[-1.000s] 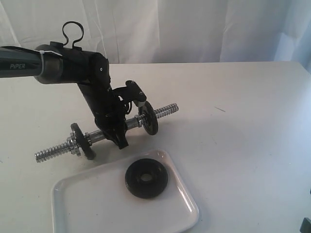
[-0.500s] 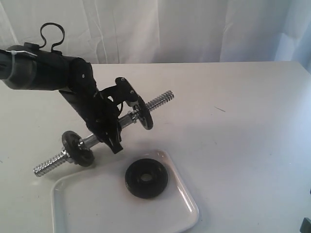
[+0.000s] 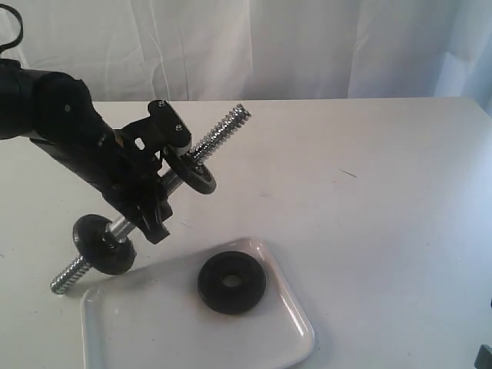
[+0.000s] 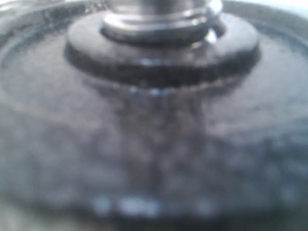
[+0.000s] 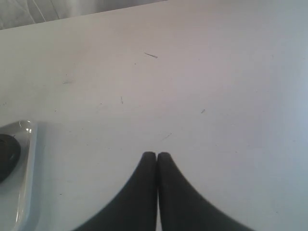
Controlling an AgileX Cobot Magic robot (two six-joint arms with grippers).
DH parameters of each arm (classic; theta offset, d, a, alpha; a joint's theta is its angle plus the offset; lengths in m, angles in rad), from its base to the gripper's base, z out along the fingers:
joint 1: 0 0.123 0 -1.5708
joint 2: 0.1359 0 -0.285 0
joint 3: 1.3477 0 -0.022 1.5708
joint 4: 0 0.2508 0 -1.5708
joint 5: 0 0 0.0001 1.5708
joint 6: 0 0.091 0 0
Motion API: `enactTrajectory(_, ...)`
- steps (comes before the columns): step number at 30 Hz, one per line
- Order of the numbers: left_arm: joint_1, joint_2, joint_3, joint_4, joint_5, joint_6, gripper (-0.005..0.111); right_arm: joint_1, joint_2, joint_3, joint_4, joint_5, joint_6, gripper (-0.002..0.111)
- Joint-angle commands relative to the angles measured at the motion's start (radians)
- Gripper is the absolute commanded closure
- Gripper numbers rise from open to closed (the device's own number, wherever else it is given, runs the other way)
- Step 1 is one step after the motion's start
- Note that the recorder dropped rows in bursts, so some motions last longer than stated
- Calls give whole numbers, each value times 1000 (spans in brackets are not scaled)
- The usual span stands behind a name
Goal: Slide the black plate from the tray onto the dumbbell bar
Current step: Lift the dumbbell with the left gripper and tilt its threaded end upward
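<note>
Our left claw (image 3: 161,183), partly open, grasps the tilted dumbbell bar (image 3: 223,125) mid-length; our right claw (image 5: 157,155) is clenched empty over the bench (image 5: 216,72).

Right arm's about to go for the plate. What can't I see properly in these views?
- Exterior view: the left gripper covers its own contact with the dumbbell bar.
- Left wrist view: blurred; a mounted disc fills it, fingers unseen.
- Right wrist view: the frame edge cuts off the black plate and tray.
</note>
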Motion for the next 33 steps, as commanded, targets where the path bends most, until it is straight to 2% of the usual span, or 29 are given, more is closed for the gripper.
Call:
enactTrajectory(1,-1,-110,41,-33,-75,-24,107,-7,-4,2,-3,-10,0,108)
enactTrajectory(5,-1,-195,130,-33,-84,-52,107,-7,-4,2,-3,-10,0,108)
enactTrajectory(24,-1,-387,325,-31,-54,-81,107,-7,-4,2,-3,-10,0,108)
enactTrajectory(33,-1,-424,348,-31,-3,-81,107,-7,-4,2,-3,-10,0,108)
